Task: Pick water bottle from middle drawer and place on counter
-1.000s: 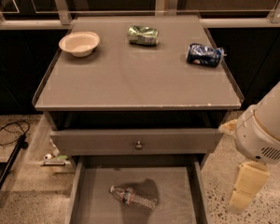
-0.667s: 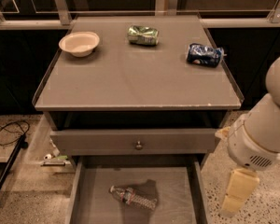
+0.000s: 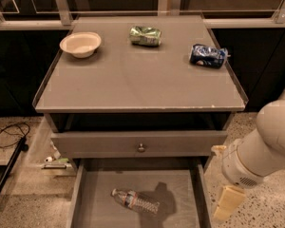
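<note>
The water bottle (image 3: 134,201) lies on its side on the floor of the open middle drawer (image 3: 97,198), cap toward the left. The drawer is pulled out below the closed grey drawer front with a round knob (image 3: 141,147). The counter (image 3: 137,80) is the grey top above. My gripper (image 3: 226,204) hangs at the end of the white arm (image 3: 261,148), low at the right, just outside the drawer's right wall and to the right of the bottle. It holds nothing that I can see.
On the counter stand a white bowl (image 3: 80,43) at back left, a crushed green can (image 3: 145,35) at back middle and a crushed blue can (image 3: 208,55) at the right. A black cable (image 3: 9,132) and a black pole (image 3: 7,175) lie on the floor at left.
The arm and gripper have moved down and a little left, closer to the drawer's right side. The bottle and the counter objects have not moved.
</note>
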{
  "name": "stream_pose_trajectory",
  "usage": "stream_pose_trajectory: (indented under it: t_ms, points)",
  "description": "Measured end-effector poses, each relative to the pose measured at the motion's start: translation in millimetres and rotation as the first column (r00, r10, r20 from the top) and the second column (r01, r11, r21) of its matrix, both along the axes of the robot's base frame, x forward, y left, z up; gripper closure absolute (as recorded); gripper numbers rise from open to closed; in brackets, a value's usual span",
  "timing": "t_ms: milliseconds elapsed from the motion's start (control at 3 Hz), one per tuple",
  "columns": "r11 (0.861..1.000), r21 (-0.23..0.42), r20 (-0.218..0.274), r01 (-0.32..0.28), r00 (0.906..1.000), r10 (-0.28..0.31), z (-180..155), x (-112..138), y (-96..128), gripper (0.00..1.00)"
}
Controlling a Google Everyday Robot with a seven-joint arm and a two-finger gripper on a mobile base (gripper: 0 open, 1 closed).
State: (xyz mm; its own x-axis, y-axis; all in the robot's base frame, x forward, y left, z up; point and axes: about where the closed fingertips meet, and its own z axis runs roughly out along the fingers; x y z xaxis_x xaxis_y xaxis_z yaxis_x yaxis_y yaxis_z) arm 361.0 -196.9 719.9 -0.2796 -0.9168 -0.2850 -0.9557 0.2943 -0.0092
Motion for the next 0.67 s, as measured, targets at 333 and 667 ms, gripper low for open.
stream_pose_trajectory:
  t_ms: [333, 667]
  points:
    - [0.999, 0.000, 0.108, 0.041, 0.9933, -0.041, -41, 68, -26, 0.00]
    - [0.993, -0.107, 0.275, -0.054, 0.9580, 0.082, -67, 189, -57, 0.00]
